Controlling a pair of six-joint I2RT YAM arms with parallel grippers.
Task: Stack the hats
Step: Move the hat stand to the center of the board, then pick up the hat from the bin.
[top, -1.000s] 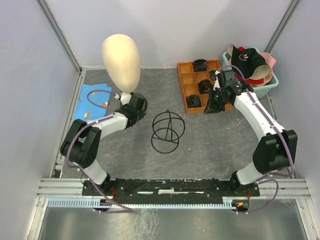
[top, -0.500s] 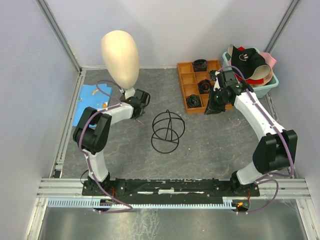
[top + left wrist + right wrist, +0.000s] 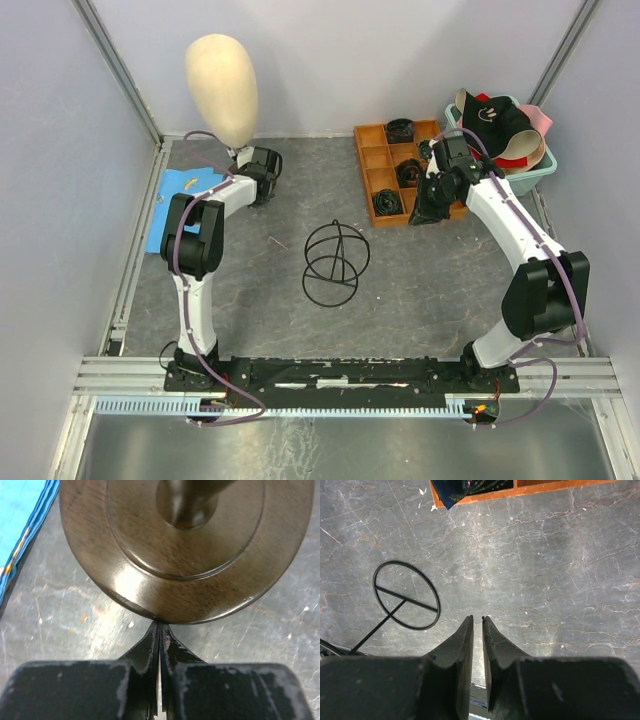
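Observation:
The hats lie piled in a teal tub (image 3: 532,175) at the back right: a black cap with a pale logo (image 3: 490,115) on top, a pink hat (image 3: 541,119) behind it and a tan brim (image 3: 518,156) at the front. My right gripper (image 3: 421,212) (image 3: 477,617) hangs left of the tub over the floor, jaws a narrow slit apart with nothing between them. My left gripper (image 3: 250,160) (image 3: 159,624) is shut, its tips touching the rim of the mannequin head's brown stand (image 3: 185,555). The cream mannequin head (image 3: 221,87) stands at the back left.
An orange compartment tray (image 3: 368,158) (image 3: 520,490) with black items sits left of the tub. A black wire stand (image 3: 335,262) (image 3: 406,596) rests mid-floor. A blue sheet (image 3: 180,195) (image 3: 25,510) lies by the left wall. Walls close in on three sides.
The left arm has stretched toward the back left, and the mannequin head has slid that way ahead of its shut jaws. The right arm has not moved.

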